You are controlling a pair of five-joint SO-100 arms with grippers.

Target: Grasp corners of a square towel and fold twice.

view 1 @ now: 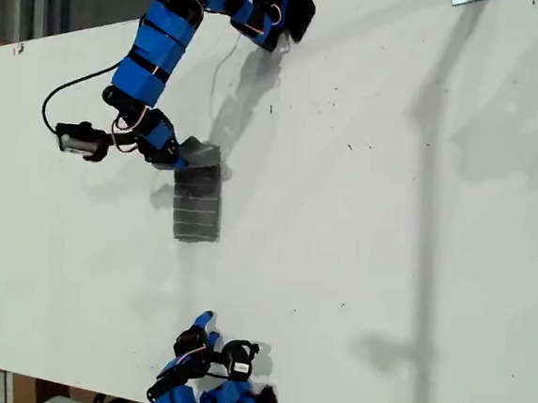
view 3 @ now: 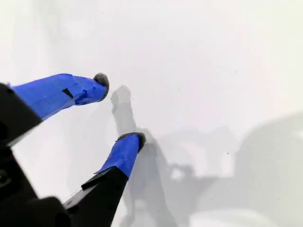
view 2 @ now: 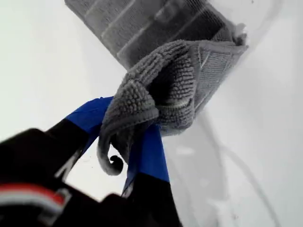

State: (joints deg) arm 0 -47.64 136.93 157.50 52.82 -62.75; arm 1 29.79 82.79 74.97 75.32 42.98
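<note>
Two arms and one towel (view 1: 198,205) are on the white table (view 1: 390,222). Toward the exterior view's left, my first gripper (view 2: 130,142) is clenched on a bunched corner (view 2: 142,99) of the towel, lifting that end. The rest of the towel lies folded into a narrow dark grey strip with thin pale stripes, flat on the table left of centre. At the exterior view's bottom, my second gripper (view 3: 120,111) hangs released, jaws apart over bare table.
</note>
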